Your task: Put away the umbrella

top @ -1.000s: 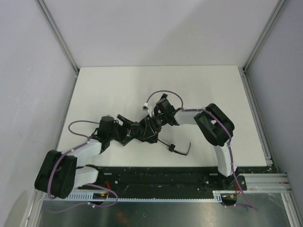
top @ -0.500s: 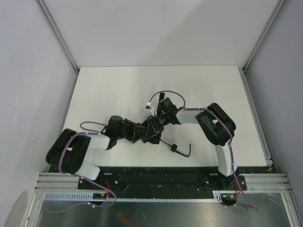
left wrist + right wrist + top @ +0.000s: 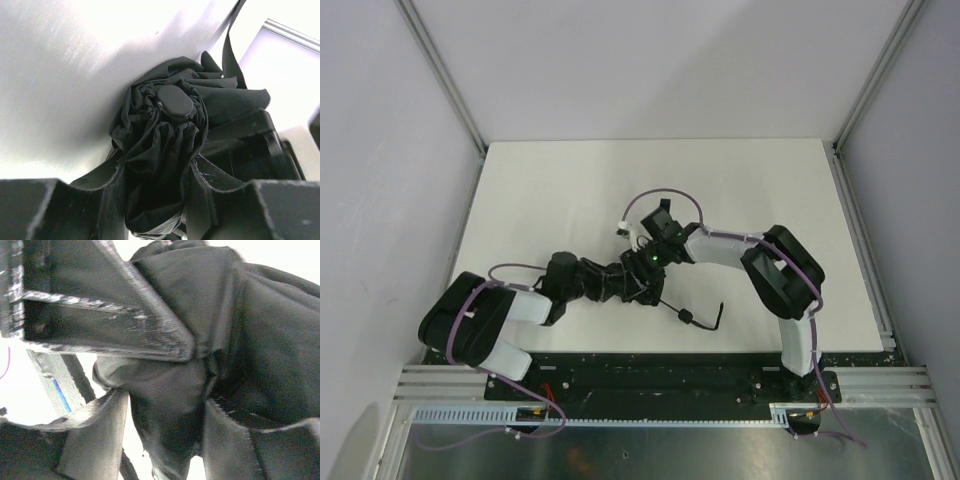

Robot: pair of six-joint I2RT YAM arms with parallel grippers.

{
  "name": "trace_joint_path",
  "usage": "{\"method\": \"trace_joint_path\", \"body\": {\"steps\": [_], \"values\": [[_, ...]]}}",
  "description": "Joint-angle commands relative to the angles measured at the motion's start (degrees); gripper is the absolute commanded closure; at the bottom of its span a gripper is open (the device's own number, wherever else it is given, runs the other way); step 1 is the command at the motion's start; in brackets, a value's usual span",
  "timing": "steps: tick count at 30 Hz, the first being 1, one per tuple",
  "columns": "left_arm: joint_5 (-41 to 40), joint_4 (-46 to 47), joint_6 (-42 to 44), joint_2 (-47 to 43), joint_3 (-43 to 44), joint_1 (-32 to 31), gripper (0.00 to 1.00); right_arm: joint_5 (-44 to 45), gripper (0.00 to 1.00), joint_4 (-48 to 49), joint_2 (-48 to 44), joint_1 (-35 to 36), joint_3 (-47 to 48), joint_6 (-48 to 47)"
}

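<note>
Black umbrella (image 3: 150, 140) lying mid surface (image 3: 550, 190); left claw (image 3: 157, 175) clenched around its bunched fabric, right claw (image 3: 167, 412) opening around the folds from the right

Bright, even overhead light (wrist views blurred, glare-washed).

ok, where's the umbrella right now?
Top view: the umbrella lies near the centre of the white table, bunched between the left gripper and right gripper, wrist loop trailing right.
</note>
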Motion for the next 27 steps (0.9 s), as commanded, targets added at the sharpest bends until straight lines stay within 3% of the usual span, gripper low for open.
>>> {"method": "trace_joint_path", "body": {"steps": [1, 3, 5, 12, 17, 22, 27], "values": [[-4.0, -8.8, 3.0, 2.5, -1.6, -0.8, 1.0, 10.1, 0.27, -8.2, -7.5, 4.8, 1.3, -6.6], [-3.0, -10.9, 2.9, 2.8, -1.0, -0.8, 1.0, 14.9, 0.1, -8.6, -10.7, 6.4, 1.5, -7.8], [-2.4, -14.9, 3.1, 3.0, 0.1, -0.8, 1.0, 20.4, 0.03, -8.9, -13.4, 8.3, 1.5, -10.9], [-3.5, -29.6, 4.8, 0.4, 4.7, -0.7, 1.0, 48.3, 0.01, -5.3, -13.3, 17.8, 0.6, -19.9], [-2.8, -32.3, 4.1, -0.4, 5.3, -0.8, 1.0, 59.3, 0.01, 1.5, -9.2, 22.4, -0.9, -22.9], [-1.8, -33.4, 3.8, 0.2, 5.7, -0.8, 1.0, 66.6, 0.14, 5.0, -2.8, 22.9, -1.8, -24.4], [-1.8, -35.8, 4.0, -0.6, 6.5, -0.8, 1.0, 63.9, 0.48, 3.4, 1.0, 20.7, -3.3, -21.9]]}}
